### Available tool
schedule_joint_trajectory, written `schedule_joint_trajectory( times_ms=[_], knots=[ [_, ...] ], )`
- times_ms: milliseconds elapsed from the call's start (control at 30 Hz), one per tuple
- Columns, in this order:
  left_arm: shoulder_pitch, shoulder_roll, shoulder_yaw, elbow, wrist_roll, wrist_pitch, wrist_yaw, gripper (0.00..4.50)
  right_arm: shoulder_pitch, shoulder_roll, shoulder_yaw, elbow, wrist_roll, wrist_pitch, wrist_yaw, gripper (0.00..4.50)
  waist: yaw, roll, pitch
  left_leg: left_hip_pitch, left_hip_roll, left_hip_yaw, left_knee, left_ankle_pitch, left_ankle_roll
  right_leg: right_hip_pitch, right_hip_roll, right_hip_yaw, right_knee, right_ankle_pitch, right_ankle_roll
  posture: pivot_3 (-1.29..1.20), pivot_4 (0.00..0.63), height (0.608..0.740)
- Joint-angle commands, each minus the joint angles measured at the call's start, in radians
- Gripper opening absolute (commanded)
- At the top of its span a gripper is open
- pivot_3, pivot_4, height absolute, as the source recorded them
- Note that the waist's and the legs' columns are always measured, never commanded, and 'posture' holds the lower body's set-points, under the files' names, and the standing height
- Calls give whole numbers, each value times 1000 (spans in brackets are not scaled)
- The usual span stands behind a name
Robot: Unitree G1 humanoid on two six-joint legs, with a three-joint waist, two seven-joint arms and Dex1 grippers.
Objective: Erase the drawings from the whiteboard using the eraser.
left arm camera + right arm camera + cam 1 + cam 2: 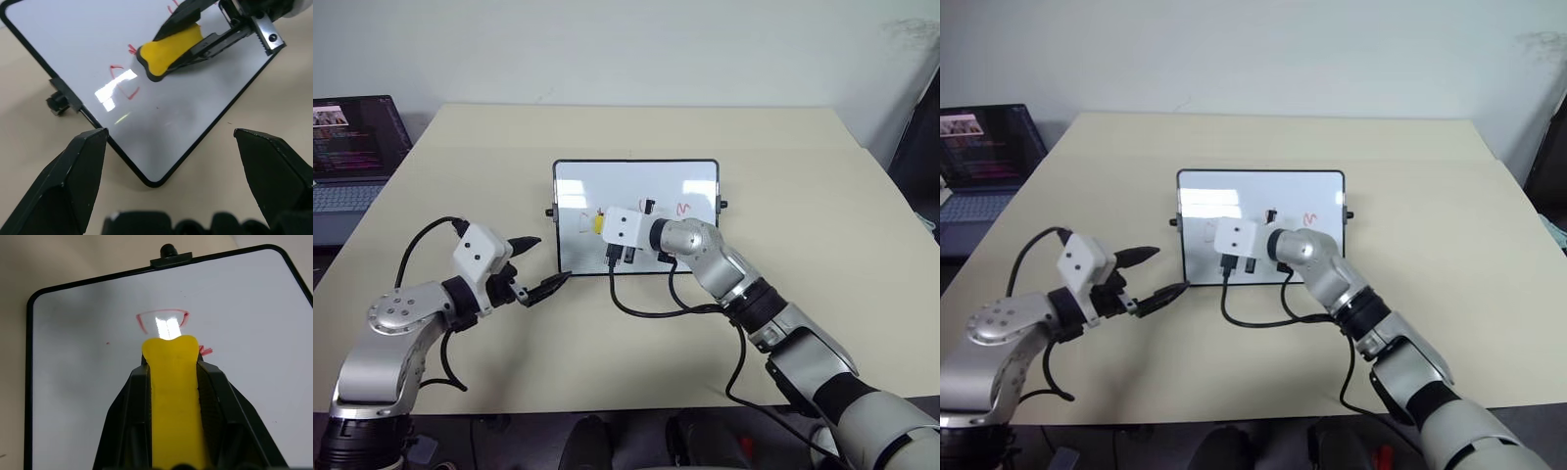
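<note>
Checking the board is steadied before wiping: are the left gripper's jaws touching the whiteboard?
Apart. In the left wrist view the left gripper has its jaws open, and bare table shows between the right tip and the whiteboard frame.

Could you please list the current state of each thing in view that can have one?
Whiteboard: standing on the table, red drawings not yet erased.
Drawings: four red scribbles, unwiped.
Eraser: clamped in the right pincer, over the board by the leftmost drawing.
Right pincer: shut on the eraser.
Left pincer: open, empty, near the board's left corner.
Laptop: open, screen on.
</note>
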Motion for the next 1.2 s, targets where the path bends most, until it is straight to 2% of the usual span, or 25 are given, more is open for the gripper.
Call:
schedule_joint_trajectory(
  times_ms=[33,333,567,833,1033,1200],
  knots=[
    [-29,12,-1,1,3,-22,-6,4500,-18,-8,-54,30,-20,23,-56,955,1,0,0,0,0,0,0,0,0,0,0,0,0,0,0,0,150,740],
    [-35,8,-11,1,-3,-23,-8,4500,26,-3,-15,-6,15,83,87,955,0,0,0,0,0,0,0,0,0,0,0,0,0,0,0,0,150,740],
    [-18,6,-6,-12,-6,-23,-4,4500,-32,35,-96,53,1,18,-87,955,-1,0,0,0,0,0,0,0,0,0,0,0,0,0,0,0,150,740],
    [27,-3,13,-47,-14,-18,24,4500,24,13,-24,11,5,74,96,955,-1,0,0,0,0,0,-2,0,0,0,0,0,-2,0,0,0,150,740],
    [44,-7,15,-59,-20,-16,40,4500,-22,22,-84,61,-10,29,-37,955,-1,0,0,0,0,0,-1,0,0,0,0,0,-2,0,0,0,150,740],
    [48,-8,22,-52,-12,-19,58,4500,-9,22,-57,60,8,46,25,955,1,0,0,0,0,0,-1,0,0,0,0,0,-2,0,0,0,150,740]
  ],
)
